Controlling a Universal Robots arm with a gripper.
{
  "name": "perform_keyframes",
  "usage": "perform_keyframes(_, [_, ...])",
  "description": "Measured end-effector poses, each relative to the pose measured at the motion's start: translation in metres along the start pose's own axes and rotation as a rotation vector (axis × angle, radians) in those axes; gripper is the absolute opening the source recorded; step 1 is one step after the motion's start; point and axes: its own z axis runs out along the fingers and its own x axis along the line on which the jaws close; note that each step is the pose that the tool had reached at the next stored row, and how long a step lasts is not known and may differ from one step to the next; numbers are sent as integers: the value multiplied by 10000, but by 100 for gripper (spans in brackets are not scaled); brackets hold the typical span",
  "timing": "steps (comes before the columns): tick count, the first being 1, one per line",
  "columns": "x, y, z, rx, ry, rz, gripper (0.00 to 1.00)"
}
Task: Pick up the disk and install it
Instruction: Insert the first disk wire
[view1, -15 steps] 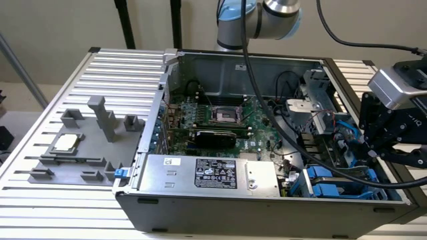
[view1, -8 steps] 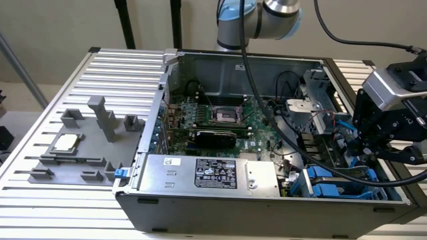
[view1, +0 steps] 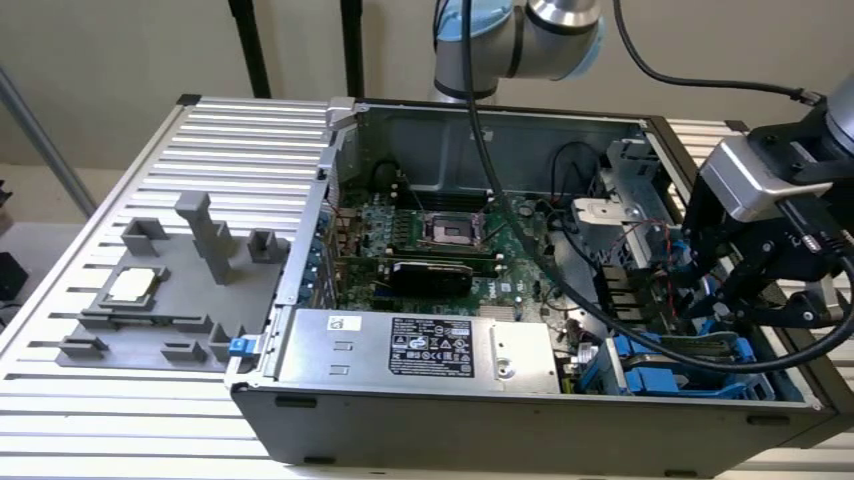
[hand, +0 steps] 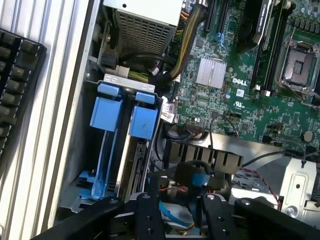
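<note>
Your end effector (view1: 727, 300) hangs over the open computer case (view1: 534, 440). It is at the end of the case nearest the tabletop (view1: 134, 400) edge on the exterior view's right. Its fingers (hand: 149, 217) stand apart with nothing clamped between them. Through the gap, the wrist view gives you only cables and a blue connector (hand: 197, 177) lower down.

The disk (hand: 142, 122) sits on edge in the drive cage (hand: 120, 80), just beside the fingers. The tab of its blue carrier faces the wrist camera and its grey body shows below the tab. A second blue carrier (hand: 106, 111) stands in the neighbouring slot, on the side toward the case wall; you cannot tell whether the two touch.

The green motherboard (view1: 441, 230) fills the middle of the case. The large silver box (view1: 427, 350) with the black-and-white label lies along one case wall. A thick black cable (view1: 534, 250) loops across the open case.

On the exterior view's left, beside the case, a grey fixture (view1: 160, 330) rests on the tabletop. A small square silver chip (view1: 134, 285) lies on it.
</note>
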Motion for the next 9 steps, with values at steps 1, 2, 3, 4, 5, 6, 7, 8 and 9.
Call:
perform_keyframes(1, [-4, 32, 1, 1, -7, -2, 37])
perform_keyframes(2, [0, 59, 1, 3, -16, -3, 37])
perform_keyframes(3, [16, 76, -1, 5, -25, -3, 37])
perform_keyframes(4, [37, 81, -4, 7, -32, -4, 37])
perform_keyframes(5, [65, 86, -8, 9, -46, -5, 37])
perform_keyframes(6, [90, 91, -12, 13, -67, -7, 37])
perform_keyframes(7, [113, 96, -16, 18, -94, -7, 37])
perform_keyframes(8, [136, 101, -18, 25, -130, -7, 37])
perform_keyframes(9, [159, 104, -21, 34, -180, -9, 37])
